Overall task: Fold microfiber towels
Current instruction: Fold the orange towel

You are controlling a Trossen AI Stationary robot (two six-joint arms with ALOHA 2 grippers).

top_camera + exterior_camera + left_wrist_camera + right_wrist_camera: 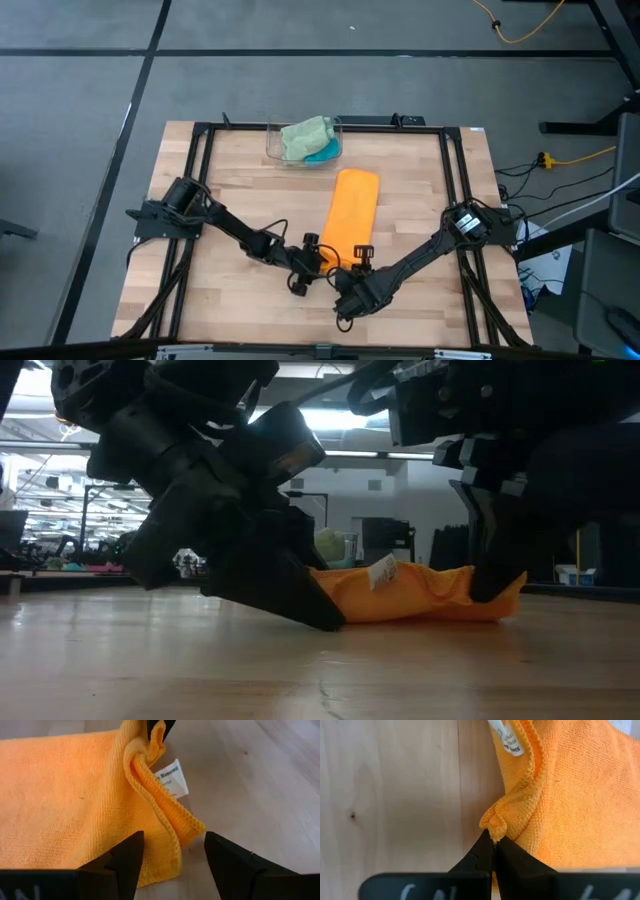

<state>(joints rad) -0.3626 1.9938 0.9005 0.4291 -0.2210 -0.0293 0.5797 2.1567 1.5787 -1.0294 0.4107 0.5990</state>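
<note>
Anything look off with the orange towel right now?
The orange towel lies folded long, but its near edge is bunched. The right hand is shut on a puckered corner, and the white tag sticks out. The left hand is open at the other corner, holding nothing.

I see a pale wooden plank surface (240, 190) framed by black rails. On it the orange towel (352, 215) lies folded into a long strip, running from the middle toward the near edge, its white label (172, 779) sticking up from the bunched near edge. A clear bin (275, 150) stands at the far edge.
</note>
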